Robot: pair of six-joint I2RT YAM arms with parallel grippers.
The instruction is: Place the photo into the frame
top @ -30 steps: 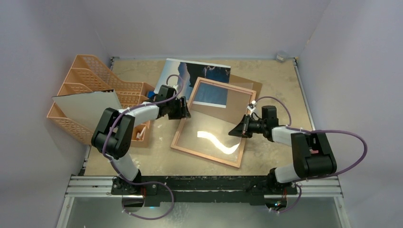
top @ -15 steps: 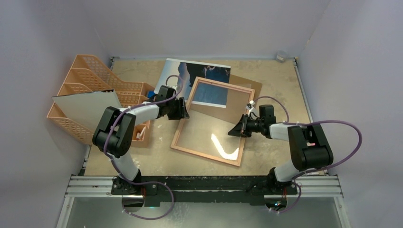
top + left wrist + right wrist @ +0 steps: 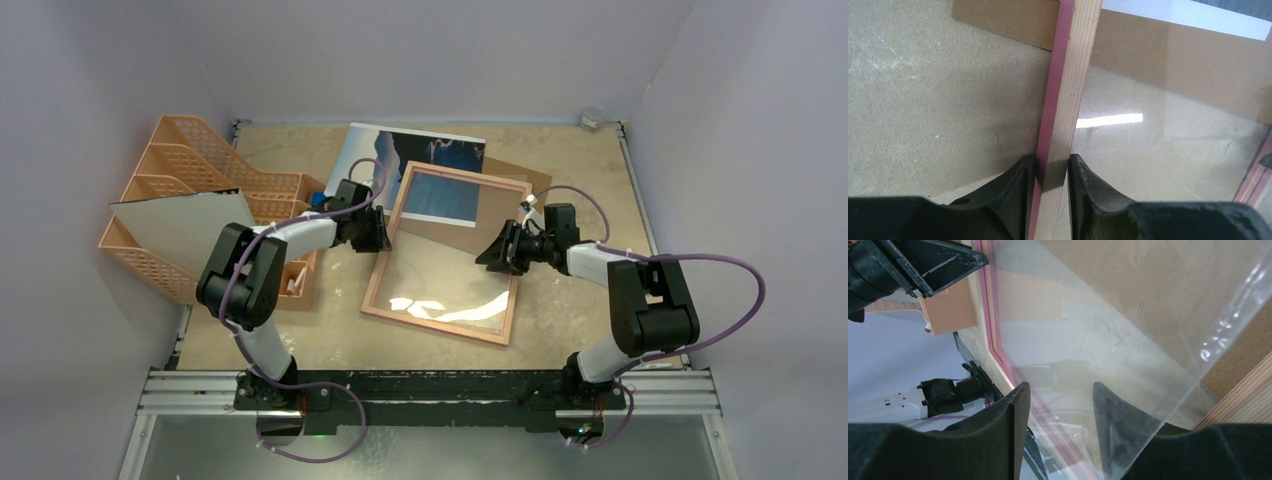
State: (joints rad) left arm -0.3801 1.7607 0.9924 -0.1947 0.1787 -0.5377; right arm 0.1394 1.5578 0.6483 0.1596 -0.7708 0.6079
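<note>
My left gripper (image 3: 1052, 172) is clamped on the nine-o'clock rail of the thin pink-bordered rectangular picture frame (image 3: 1068, 75); my right gripper (image 3: 1060, 390) gapes at its three-o'clock rail. The dark blue sea-print paper photo (image 3: 455, 155) lies at twelve o'clock, partly beneath it.

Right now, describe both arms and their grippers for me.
The left arm and right arm match: white shells between chunky black joint blocks, each trailing a looping purple cable. The left gripper and right gripper have black, wedge-shaped, scuffed fingers.
</note>
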